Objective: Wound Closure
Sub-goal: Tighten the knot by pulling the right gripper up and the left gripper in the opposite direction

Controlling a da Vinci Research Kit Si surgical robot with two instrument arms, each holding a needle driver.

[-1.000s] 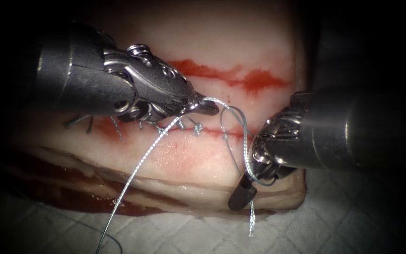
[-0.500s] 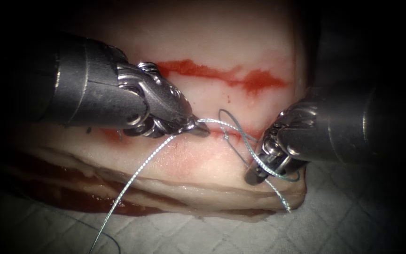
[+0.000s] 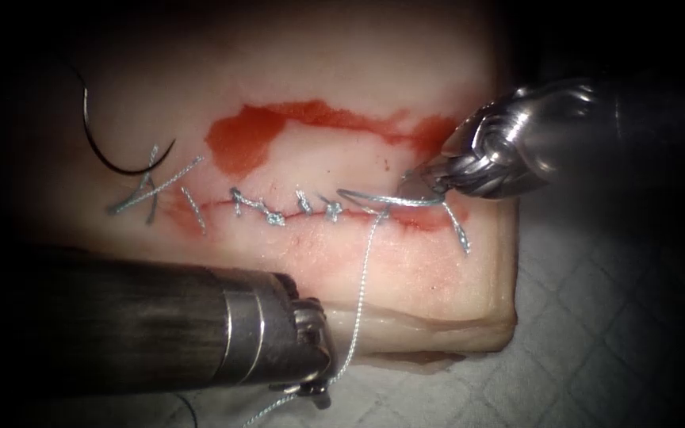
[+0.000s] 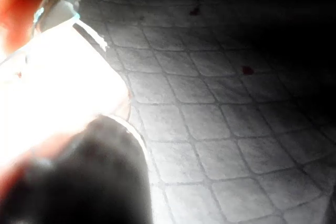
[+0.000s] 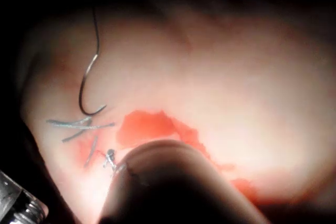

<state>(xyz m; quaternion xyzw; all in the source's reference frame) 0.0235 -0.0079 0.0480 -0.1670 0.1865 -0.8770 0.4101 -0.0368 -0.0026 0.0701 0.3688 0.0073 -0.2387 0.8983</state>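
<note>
The tissue [image 3: 406, 293] has a cut [image 3: 311, 212] running left to right, closed by several stitches. The curved needle [image 3: 109, 154] lies free on the tissue, above the cut's left end, held by neither tool; it also shows as needle [image 5: 86, 90]. My left tool [image 3: 315, 394] sits low in front of the tissue, shut on the thread [image 3: 362, 277] that rises to the cut's right part. Just above the cut's right end, my right tool [image 3: 415, 179] is shut on the thread's short end, whose tail [image 3: 461, 234] hangs below.
Red fluid [image 3: 251, 135] pools above the cut, also seen as red fluid [image 5: 147, 127]. Cut thread ends [image 3: 144, 194] cross at the cut's left end. A quilted white cloth [image 3: 596, 349] lies under the tissue, also seen as the cloth [image 4: 220, 129].
My left tool went from above the cut down to the front left, drawing thread. The right tool shut on the thread and rose to the right. The loop tightened onto the cut.
</note>
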